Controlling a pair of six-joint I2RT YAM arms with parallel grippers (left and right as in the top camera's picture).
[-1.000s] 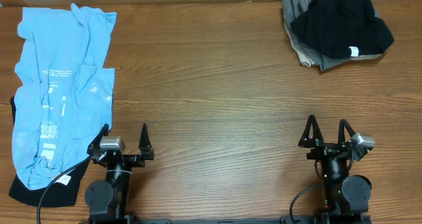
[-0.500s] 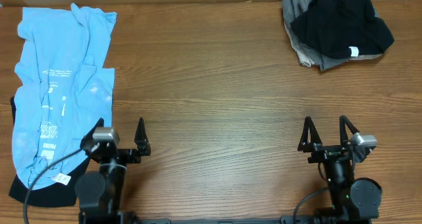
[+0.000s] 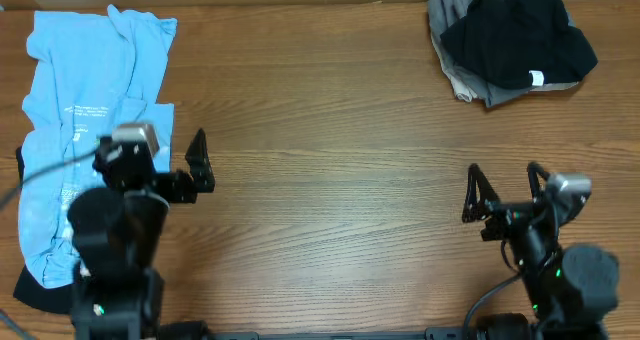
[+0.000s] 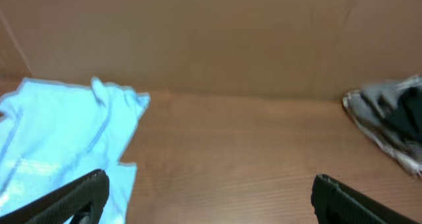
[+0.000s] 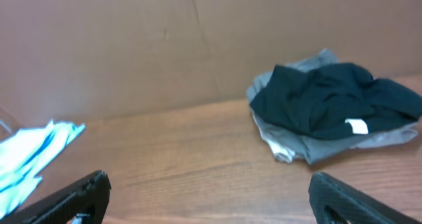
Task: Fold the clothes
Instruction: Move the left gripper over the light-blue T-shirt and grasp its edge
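A light blue T-shirt (image 3: 90,90) with white lettering lies crumpled along the table's left side, partly over a black garment (image 3: 30,292) at the near left corner. A black garment (image 3: 515,35) with a white tag sits on a grey one (image 3: 452,20) at the far right. My left gripper (image 3: 150,152) hangs open beside the T-shirt's right edge, touching nothing. My right gripper (image 3: 503,175) stands open over bare wood at the near right. In the left wrist view the T-shirt (image 4: 59,132) lies ahead on the left, and the right wrist view shows the black and grey pile (image 5: 330,105).
The wooden table (image 3: 330,160) runs between the two heaps of clothes. A brown cardboard wall (image 4: 211,39) closes off the far edge. The left arm's cable (image 3: 40,170) crosses over the T-shirt.
My left arm has risen and moved away from the near edge, toward the T-shirt's right edge. The right arm has lifted and shifted slightly right. Both grippers stayed open.
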